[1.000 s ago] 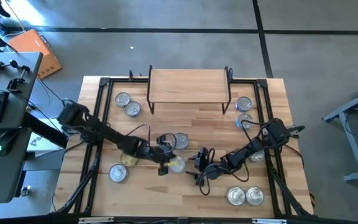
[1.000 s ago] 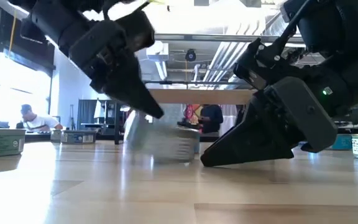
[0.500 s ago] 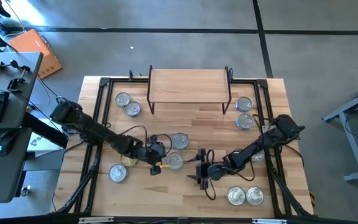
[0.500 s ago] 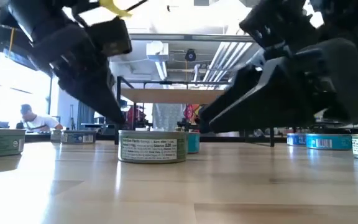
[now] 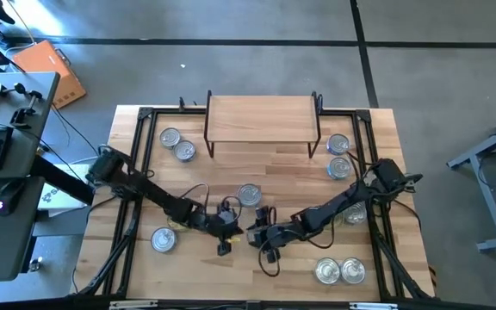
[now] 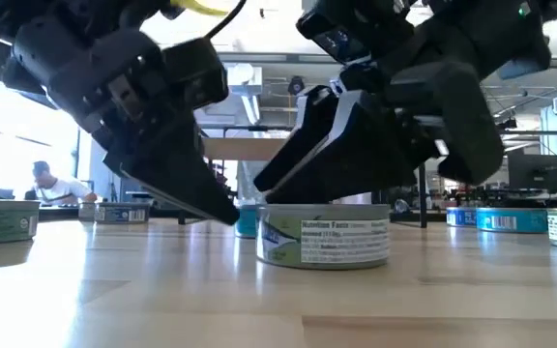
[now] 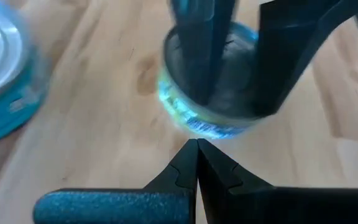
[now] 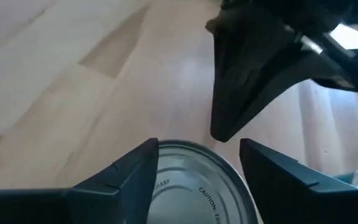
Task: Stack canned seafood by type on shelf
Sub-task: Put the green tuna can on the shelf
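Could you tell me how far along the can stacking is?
Nothing is stacked: the light-wood shelf is bare. The right pincer straddles a silver-topped round tin mid-table; the shut left pincer sits beside it. The other tins stay scattered on the tabletop.

Seen from above, the can (image 5: 250,229) between the two grippers at the table's front middle is almost wholly covered by their dark fingers; the left wrist view renders it as a blur, and the right wrist view cuts off its near half
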